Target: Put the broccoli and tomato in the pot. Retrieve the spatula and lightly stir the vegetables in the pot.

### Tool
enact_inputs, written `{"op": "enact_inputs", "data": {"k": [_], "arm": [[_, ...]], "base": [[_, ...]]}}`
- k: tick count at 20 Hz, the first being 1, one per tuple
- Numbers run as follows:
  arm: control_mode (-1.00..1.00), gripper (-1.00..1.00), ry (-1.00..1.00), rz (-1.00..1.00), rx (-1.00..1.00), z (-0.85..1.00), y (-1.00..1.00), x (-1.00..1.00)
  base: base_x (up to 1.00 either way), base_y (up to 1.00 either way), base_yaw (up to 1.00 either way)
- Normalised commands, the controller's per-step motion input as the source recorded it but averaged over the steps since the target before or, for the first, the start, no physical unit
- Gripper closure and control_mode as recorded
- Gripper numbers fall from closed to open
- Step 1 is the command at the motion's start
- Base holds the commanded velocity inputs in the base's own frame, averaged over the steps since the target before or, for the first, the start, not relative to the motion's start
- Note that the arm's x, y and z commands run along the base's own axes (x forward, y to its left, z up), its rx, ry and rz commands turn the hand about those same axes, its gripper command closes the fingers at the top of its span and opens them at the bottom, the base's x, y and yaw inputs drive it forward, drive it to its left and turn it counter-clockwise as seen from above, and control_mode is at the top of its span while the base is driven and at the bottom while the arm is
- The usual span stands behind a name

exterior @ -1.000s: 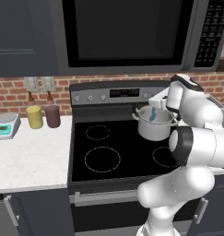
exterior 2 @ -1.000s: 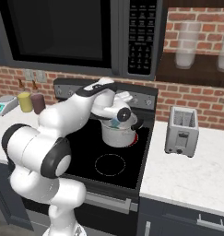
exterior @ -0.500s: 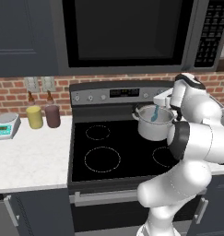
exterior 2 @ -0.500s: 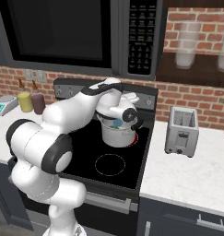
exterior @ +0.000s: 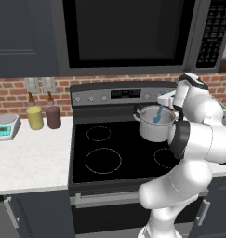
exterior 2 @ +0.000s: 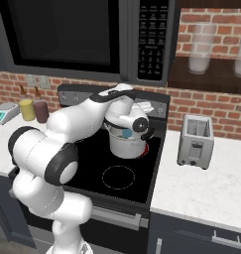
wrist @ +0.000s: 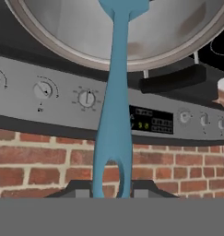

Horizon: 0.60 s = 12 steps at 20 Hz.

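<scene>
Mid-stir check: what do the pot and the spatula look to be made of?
The shiny cylindrical steel pot looks like polished metal: silvery walls with soft reflections, plus a dark side handle. The slim light-blue spatula reads as matte plastic or silicone, with its even colour and no glints; which of the two I can't tell. The gripper is shut on its handle.

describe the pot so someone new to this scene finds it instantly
Start at the black glass-top stove under the big dark microwave. On its back right burner stands a shiny steel cylindrical pot with straight sides, and a slim light-blue spatula reaches down into it from the end effector. The other silver object, a slotted toaster, stands apart on the white counter to the right.
</scene>
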Motion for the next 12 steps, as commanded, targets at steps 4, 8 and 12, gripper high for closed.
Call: {"op": "enact_inputs", "data": {"k": [4,8,12], "arm": [[-1.00,1.00,0.00,-0.07,0.13,0.01,-0.27,-0.33],[-1.00,1.00,0.02,-0.07,0.12,0.00,-0.17,-0.14],[-1.00,1.00,0.01,-0.03,0.14,-0.07,-0.02,0.01]], "base": [[0.00,0.00,0.00],[0.00,0.00,0.00],[0.00,0.00,0.00]]}}
